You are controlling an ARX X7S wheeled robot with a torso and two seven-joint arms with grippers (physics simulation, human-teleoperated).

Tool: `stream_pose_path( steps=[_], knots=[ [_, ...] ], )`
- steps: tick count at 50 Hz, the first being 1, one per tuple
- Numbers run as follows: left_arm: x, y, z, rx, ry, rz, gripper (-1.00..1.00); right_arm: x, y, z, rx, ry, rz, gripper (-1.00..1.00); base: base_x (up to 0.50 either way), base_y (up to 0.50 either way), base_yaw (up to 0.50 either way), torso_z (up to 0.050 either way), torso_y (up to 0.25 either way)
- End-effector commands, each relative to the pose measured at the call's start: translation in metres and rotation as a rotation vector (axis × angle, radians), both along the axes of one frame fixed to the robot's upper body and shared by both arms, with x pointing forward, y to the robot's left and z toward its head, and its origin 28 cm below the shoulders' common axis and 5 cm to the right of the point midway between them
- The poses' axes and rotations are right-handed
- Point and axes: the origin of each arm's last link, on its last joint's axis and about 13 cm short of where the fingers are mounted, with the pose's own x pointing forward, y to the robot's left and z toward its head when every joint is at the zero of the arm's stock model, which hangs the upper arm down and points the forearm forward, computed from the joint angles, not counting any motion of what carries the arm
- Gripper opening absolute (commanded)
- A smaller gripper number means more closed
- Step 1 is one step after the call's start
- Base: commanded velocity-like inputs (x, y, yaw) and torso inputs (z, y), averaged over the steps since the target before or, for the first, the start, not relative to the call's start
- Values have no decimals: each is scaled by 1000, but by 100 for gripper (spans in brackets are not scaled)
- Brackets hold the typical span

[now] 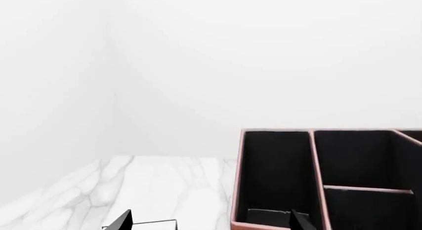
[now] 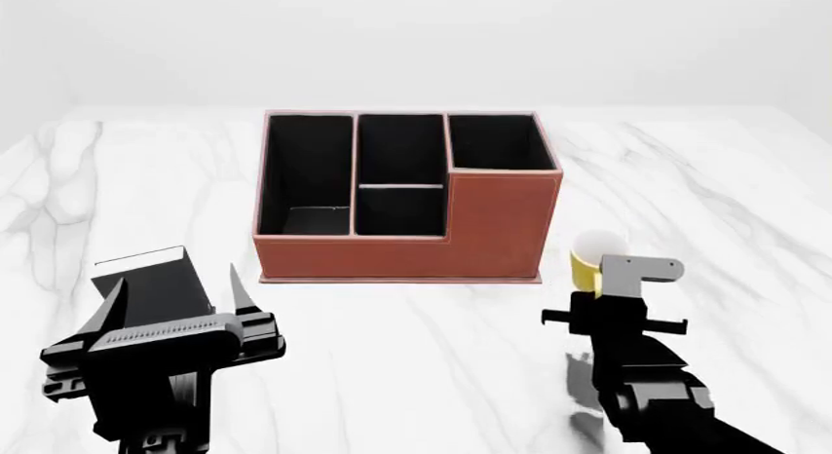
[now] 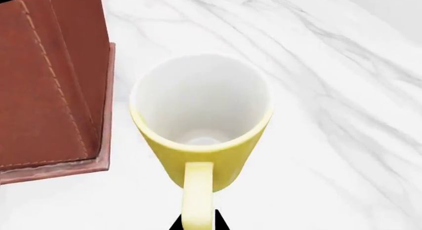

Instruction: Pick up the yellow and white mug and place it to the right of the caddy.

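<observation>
The yellow and white mug [image 3: 201,121] stands upright just right of the caddy [image 3: 53,82], a small gap between them. My right gripper [image 3: 197,222] is shut on the mug's yellow handle [image 3: 196,190], one black fingertip on each side. In the head view the mug [image 2: 591,257] shows beside the caddy's [image 2: 403,235] right front corner, with my right gripper [image 2: 601,286] just in front of it; I cannot tell whether the mug touches the table. My left gripper [image 2: 175,296] is open and empty at the front left. In the left wrist view its fingertips [image 1: 122,221] stand wide apart before the caddy [image 1: 316,180].
A small black slab [image 2: 146,277] stands upright on the white marble table [image 2: 430,357] at the front left, between my left gripper's fingers. A plain white wall [image 2: 416,35] rises behind the table.
</observation>
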Motion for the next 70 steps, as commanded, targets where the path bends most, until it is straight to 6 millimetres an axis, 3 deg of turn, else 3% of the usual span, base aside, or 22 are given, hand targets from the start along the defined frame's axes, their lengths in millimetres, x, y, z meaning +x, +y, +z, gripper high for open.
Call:
stream_pose_path(
  steps=[1,21,22,44,55,70],
  knots=[
    [1,0,0,3,-9,-3,100,2,1,3,-30,8,27,-100,0,0,0,0,0],
    [0,1,-1,2,-10,-3,100,0,1,0,-21,22,24,-100,0,0,0,0,1],
    [0,1,-1,2,-10,-3,100,0,1,0,-21,23,24,100,0,0,0,0,0],
    [0,1,0,2,-12,-3,100,2,-1,5,-28,-18,16,100,0,0,0,0,0],
    [-1,0,0,3,-14,-3,100,-18,0,31,-40,-102,7,100,0,0,0,0,0],
    [-1,0,1,3,-17,-4,100,-49,5,47,-59,-146,20,100,0,0,0,0,0]
  ],
)
